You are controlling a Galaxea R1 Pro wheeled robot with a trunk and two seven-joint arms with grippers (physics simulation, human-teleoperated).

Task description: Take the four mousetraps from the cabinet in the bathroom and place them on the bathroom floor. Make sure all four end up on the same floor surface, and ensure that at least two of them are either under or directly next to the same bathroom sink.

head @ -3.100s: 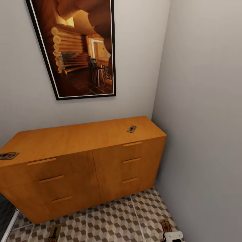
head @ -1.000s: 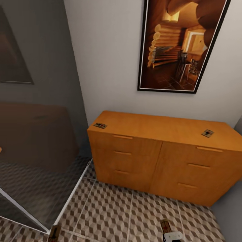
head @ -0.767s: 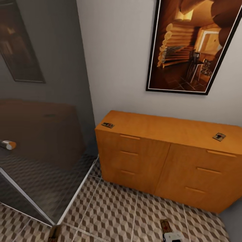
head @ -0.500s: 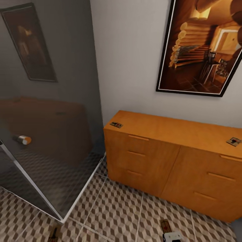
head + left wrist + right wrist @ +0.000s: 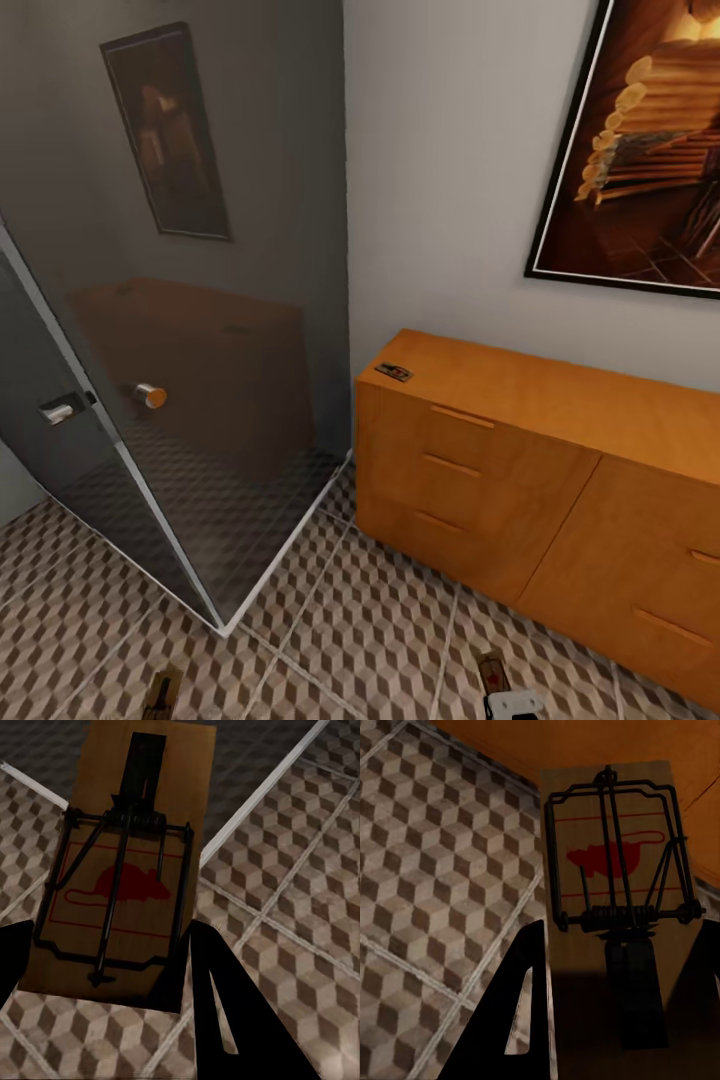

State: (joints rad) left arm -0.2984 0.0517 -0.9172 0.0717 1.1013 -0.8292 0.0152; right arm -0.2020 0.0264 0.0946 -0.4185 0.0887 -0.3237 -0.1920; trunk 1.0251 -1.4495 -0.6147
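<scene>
At the far left of the head view stands a dark smoked-glass shower enclosure (image 5: 200, 330) with a pale frame edge and a round metal knob (image 5: 150, 396), its corner jutting out onto the bathroom floor (image 5: 360, 640) of brown, beige and white cube-patterned tiles. Low in that view the left hand (image 5: 112, 967) grips one small brown wooden mousetrap (image 5: 124, 870) with dark wire and a red mouse print, and the right hand (image 5: 619, 997) grips a second mousetrap (image 5: 611, 862) of the same kind, both held above the tiles. A third mousetrap (image 5: 394, 372) lies on the left end of the long orange-brown wooden cabinet (image 5: 520, 470) by the white wall, under a framed log-cabin picture (image 5: 640, 150). The step in hand looks like carrying two traps toward a sink; the next move likely calls for turning away across the open tiles, keeping clear of the glass corner and the cabinet front.
</scene>
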